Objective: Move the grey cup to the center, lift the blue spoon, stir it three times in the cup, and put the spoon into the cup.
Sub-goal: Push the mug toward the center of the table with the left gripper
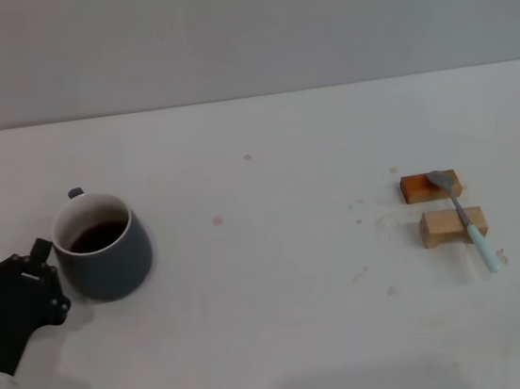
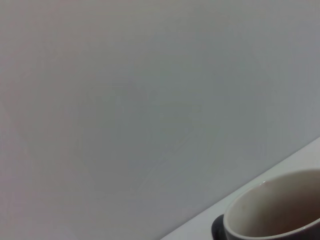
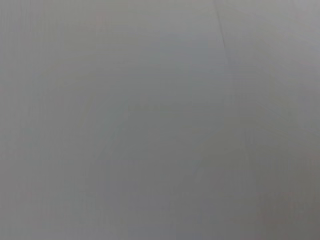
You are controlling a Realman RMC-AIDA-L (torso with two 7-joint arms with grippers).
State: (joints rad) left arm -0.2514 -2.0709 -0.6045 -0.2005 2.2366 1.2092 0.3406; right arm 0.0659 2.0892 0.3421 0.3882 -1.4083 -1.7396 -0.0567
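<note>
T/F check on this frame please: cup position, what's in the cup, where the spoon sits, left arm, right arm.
1. The grey cup stands at the table's centre. False: it stands on the robot's left side, upright.
2. The cup holds dark liquid. True.
3. The blue spoon is inside the cup. False: it lies across two wooden blocks on the robot's right, bowl on the far block, handle end past the near one.
4. The left pincer is right beside the cup. True: it sits at the cup's near-left side.
5. The right pincer is holding the spoon. False: no right arm shows in the head view, and the spoon lies untouched.
</note>
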